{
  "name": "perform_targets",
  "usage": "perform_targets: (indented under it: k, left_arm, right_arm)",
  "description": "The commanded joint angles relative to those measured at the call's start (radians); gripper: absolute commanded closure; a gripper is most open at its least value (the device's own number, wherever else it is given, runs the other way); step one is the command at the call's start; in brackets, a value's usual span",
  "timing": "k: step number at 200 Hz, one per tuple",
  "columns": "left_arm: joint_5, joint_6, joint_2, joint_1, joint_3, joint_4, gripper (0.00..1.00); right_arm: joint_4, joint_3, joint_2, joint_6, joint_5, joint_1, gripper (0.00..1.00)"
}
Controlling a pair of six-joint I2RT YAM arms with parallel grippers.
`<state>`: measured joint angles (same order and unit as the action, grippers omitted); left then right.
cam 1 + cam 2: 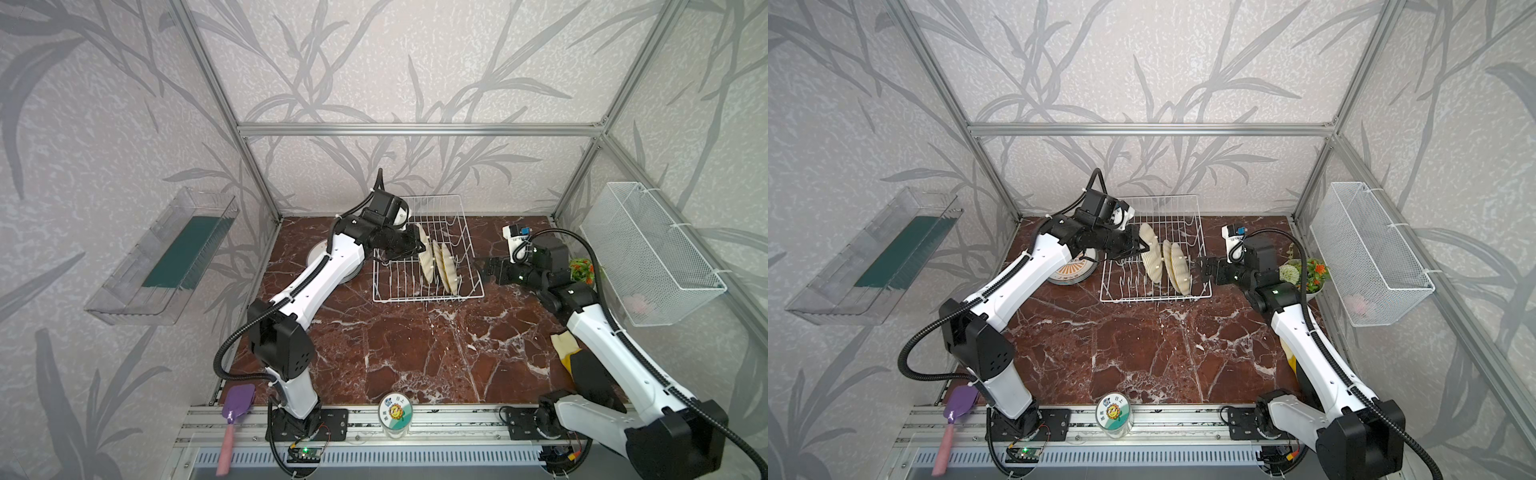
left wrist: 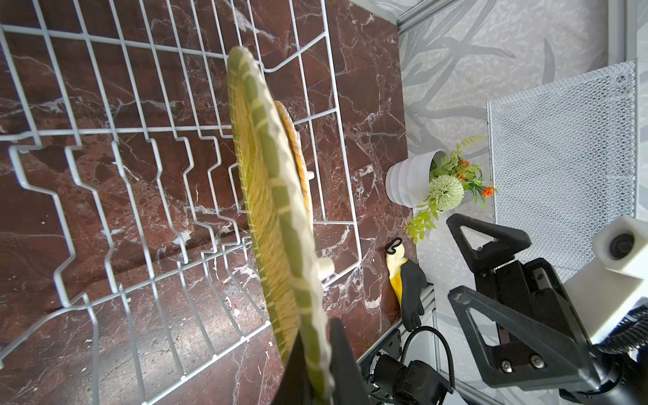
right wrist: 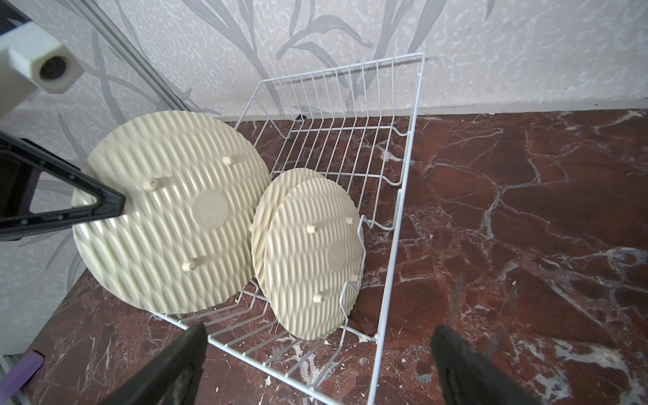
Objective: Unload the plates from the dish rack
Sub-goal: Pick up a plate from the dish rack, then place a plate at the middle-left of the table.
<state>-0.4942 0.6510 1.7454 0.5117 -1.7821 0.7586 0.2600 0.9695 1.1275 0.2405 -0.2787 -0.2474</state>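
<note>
The white wire dish rack (image 1: 465, 249) (image 1: 1183, 216) stands at the back of the marble table. Two tan wicker plates stand on edge in it. My left gripper (image 1: 419, 246) (image 1: 1142, 248) (image 2: 315, 380) is shut on the rim of a third, lifted wicker plate (image 1: 426, 268) (image 1: 1151, 262) (image 2: 280, 210) (image 3: 168, 228). The other two plates (image 1: 448, 266) (image 3: 312, 259) lean together to its right. A stack of white plates (image 1: 1070, 272) with orange faces lies left of the rack, partly under my left arm. My right gripper (image 1: 482, 270) (image 1: 1202, 270) (image 3: 319, 345) hangs open just right of the rack, holding nothing.
A white pot of artificial flowers (image 1: 582, 269) (image 2: 413, 182) sits behind my right arm. A white mesh basket (image 1: 648, 253) hangs on the right wall and a clear tray (image 1: 162, 257) on the left wall. A yellow-black glove (image 1: 565, 349), a jar (image 1: 395, 415) and a purple brush (image 1: 235, 415) lie near the front.
</note>
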Motion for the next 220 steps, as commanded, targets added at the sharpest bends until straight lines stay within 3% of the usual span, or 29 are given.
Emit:
perform_targets:
  k: [1, 58, 102, 160, 220]
  left_arm:
    - [0.030, -0.044, -0.074, -0.002, -0.041, -0.019, 1.00]
    - [0.118, -0.179, -0.076, -0.003, -0.127, 0.059, 1.00]
    - [0.153, -0.416, -0.123, 0.012, -0.106, 0.012, 1.00]
    - [0.269, -0.689, -0.136, 0.028, -0.096, -0.014, 1.00]
    - [0.293, -0.990, -0.279, 0.058, 0.186, -0.301, 1.00]
  right_arm:
    - [0.005, 0.038, -0.010, 0.013, -0.008, 0.005, 0.01]
    - [-0.012, 0.038, -0.016, 0.045, -0.054, 0.005, 0.01]
    - [-0.143, 0.027, -0.031, 0.153, -0.141, 0.005, 0.01]
    - [-0.130, 0.071, -0.006, 0.243, -0.148, 0.005, 0.01]
    - [-0.190, 0.077, 0.014, 0.353, -0.140, 0.005, 0.03]
